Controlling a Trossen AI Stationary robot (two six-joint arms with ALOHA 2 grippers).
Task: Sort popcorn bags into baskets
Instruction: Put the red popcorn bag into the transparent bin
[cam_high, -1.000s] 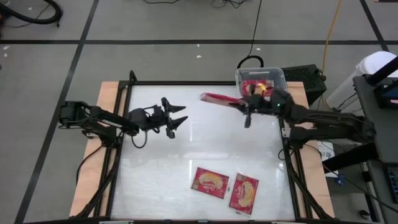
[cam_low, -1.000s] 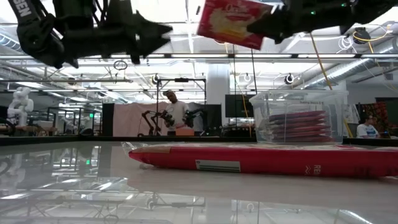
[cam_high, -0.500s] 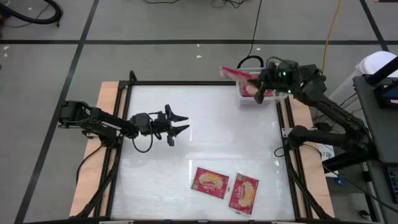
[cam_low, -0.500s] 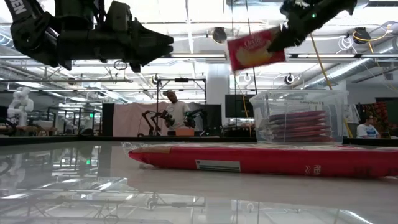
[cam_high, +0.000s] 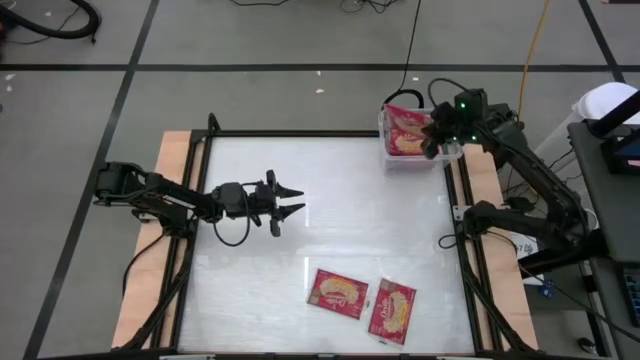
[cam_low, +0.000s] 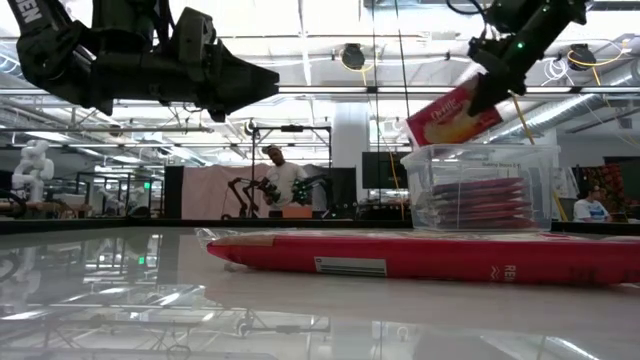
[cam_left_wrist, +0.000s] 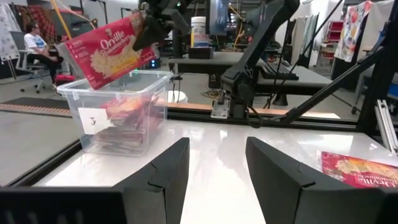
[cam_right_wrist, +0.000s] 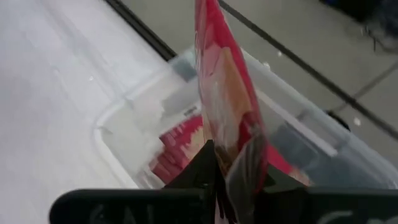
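Stacked packets (cam_low: 478, 203) inside bin (cam_low: 478, 152): low view.

The red popcorn bag (cam_left_wrist: 112, 50) held up over the clear bin (cam_left_wrist: 118, 115) said "Orville Redenbacher's". A small sticker (cam_left_wrist: 91, 120) on the bin had a "J".

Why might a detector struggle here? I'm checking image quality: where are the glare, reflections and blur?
High view: the glossy table washes out pale. Low view: it mirrors the ceiling lights, and the nearest popcorn bag looks stretched. Right wrist view: the held bag is close and blurred over the clear bin.
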